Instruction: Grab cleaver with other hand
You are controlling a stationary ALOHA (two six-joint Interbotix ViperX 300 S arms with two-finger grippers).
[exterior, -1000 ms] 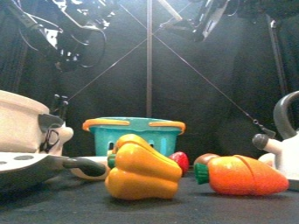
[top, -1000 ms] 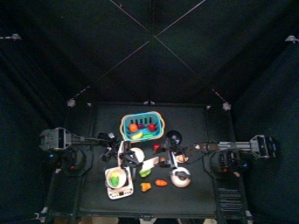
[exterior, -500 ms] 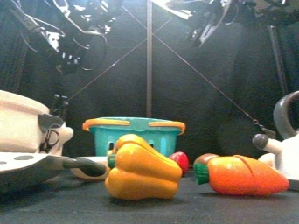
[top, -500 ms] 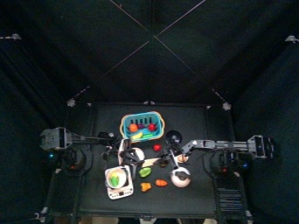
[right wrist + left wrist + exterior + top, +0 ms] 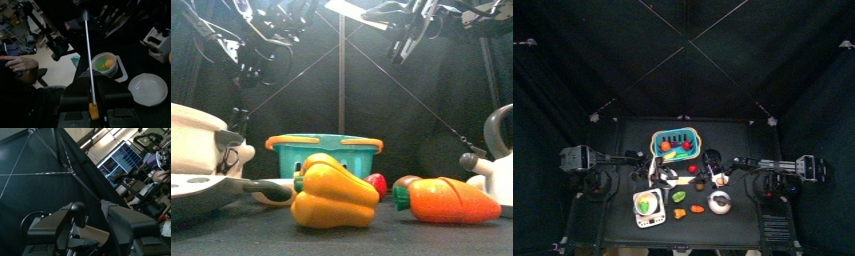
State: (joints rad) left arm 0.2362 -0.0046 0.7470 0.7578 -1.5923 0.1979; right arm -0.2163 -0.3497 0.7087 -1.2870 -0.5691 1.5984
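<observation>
The right gripper (image 5: pixel 91 95) is clamped on the cleaver (image 5: pixel 89 60), a thin silver metal blade with a black handle, seen edge-on. It is held in the air above the middle of the black counter (image 5: pixel 751 135). The left gripper (image 5: pixel 93 215) is raised beside it with its jaws apart. A teal plastic slatted basket (image 5: pixel 676 141) sits by the counter's back edge.

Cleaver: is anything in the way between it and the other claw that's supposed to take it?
Nothing visible does. The cleaver rises edge-on from the right claw, held high above the table. The left claw is up there too, close beside it, and no toy or arm shows between them.
</observation>
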